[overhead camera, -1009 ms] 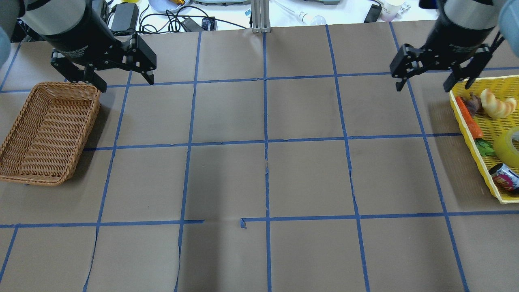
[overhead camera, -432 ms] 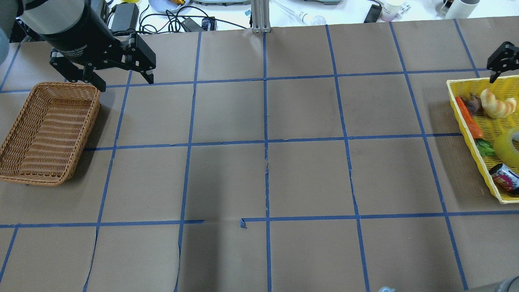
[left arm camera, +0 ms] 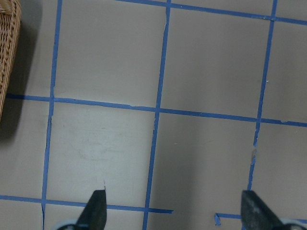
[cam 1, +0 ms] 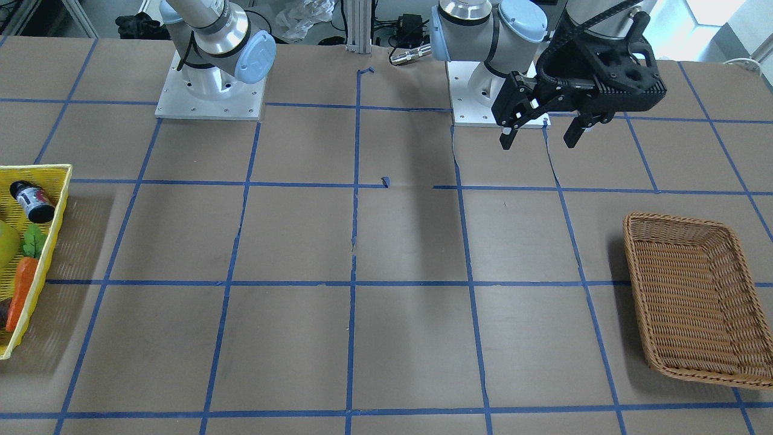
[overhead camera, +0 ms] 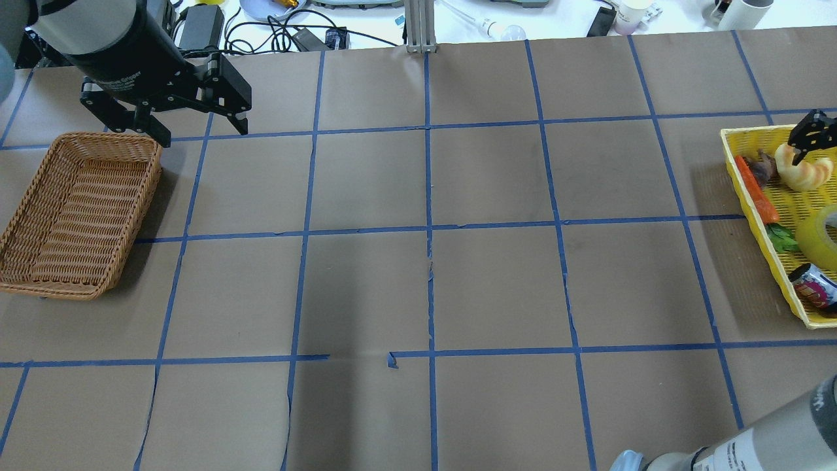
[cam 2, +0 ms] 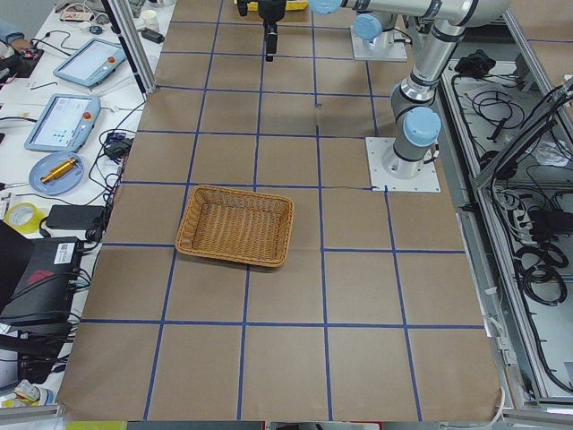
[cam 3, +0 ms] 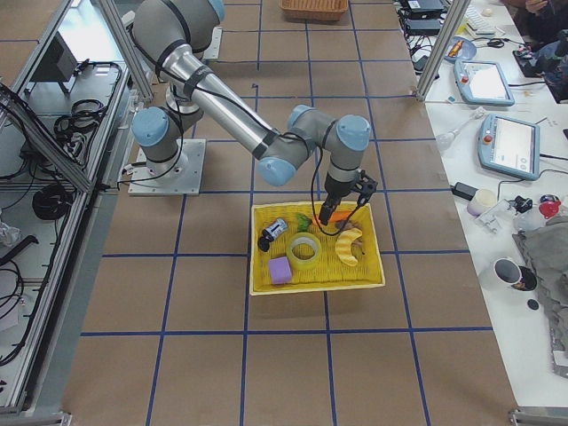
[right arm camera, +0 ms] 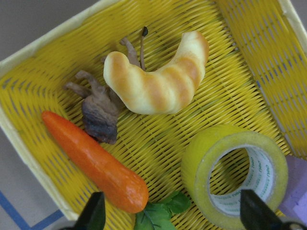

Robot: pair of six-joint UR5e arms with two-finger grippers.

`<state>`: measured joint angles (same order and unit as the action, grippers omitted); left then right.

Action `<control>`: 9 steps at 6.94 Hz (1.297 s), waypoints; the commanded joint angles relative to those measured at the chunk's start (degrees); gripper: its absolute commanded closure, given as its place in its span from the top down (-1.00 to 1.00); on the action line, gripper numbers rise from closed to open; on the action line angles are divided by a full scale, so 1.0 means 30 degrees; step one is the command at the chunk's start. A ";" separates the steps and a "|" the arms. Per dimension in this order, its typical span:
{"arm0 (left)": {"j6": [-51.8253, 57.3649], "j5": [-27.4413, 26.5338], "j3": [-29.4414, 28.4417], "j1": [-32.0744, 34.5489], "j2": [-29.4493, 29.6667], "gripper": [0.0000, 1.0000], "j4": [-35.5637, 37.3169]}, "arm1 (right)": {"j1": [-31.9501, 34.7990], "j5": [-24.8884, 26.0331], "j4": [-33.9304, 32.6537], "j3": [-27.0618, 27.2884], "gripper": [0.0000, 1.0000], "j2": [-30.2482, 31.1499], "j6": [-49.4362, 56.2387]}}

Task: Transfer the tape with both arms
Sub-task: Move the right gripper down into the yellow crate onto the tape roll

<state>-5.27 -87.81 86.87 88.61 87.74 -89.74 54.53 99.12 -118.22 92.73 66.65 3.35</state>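
Note:
The tape [right arm camera: 235, 177], a yellow roll with a pale core, lies flat in the yellow basket [right arm camera: 29, 143] at the table's right end. It also shows in the overhead view [overhead camera: 820, 235] and the right side view [cam 3: 303, 249]. My right gripper [right arm camera: 175, 215] is open and empty, hanging over the basket above the carrot and the tape's left side. Only part of it [overhead camera: 811, 134] shows at the overhead view's right edge. My left gripper [overhead camera: 203, 134] is open and empty, high above the bare table to the right of the wicker basket; it also shows in the front view [cam 1: 537, 143].
An empty wicker basket [overhead camera: 78, 216] sits at the table's left end. The yellow basket [overhead camera: 758, 216] also holds a croissant [right arm camera: 153, 81], a carrot [right arm camera: 96, 163], a dark dried piece [right arm camera: 98, 115], a small bottle [overhead camera: 814, 288] and a purple block [cam 3: 280, 271].
My right gripper has swung right and come down over the yellow basket. The left gripper has not moved.

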 commanded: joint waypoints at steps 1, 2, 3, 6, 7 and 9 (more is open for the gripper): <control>0.0000 0.0003 -0.0040 -0.0004 0.0021 1.00 0.0031 | -0.0362 0.0064 -0.0408 0.0117 1.00 -0.1352 -0.0909; 0.0000 0.0003 -0.0040 -0.0004 0.0021 1.00 0.0060 | -0.0479 0.0993 -0.0380 0.0146 1.00 -0.1589 -0.0882; 0.0000 0.0003 -0.0011 -0.0004 0.0021 1.00 0.0060 | -0.0480 0.1205 -0.0379 0.0552 1.00 -0.1649 -0.0940; 0.0000 0.0003 -0.0040 -0.0004 0.0021 1.00 0.0060 | -0.0655 0.1266 -0.0379 0.1142 0.77 -0.1737 -0.0911; 0.0000 0.0003 -0.0040 -0.0004 0.0021 1.00 0.0060 | -0.0656 0.1266 -0.0379 0.1142 0.64 -0.1883 -0.0911; 0.0000 0.0003 0.0047 0.0025 -0.0008 1.00 0.0060 | -0.0831 0.1208 -0.0350 0.1113 -0.59 -0.1972 -0.0679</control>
<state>-5.27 -87.80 86.85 88.61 87.79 -89.56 52.21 102.88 -119.34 96.11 60.83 0.82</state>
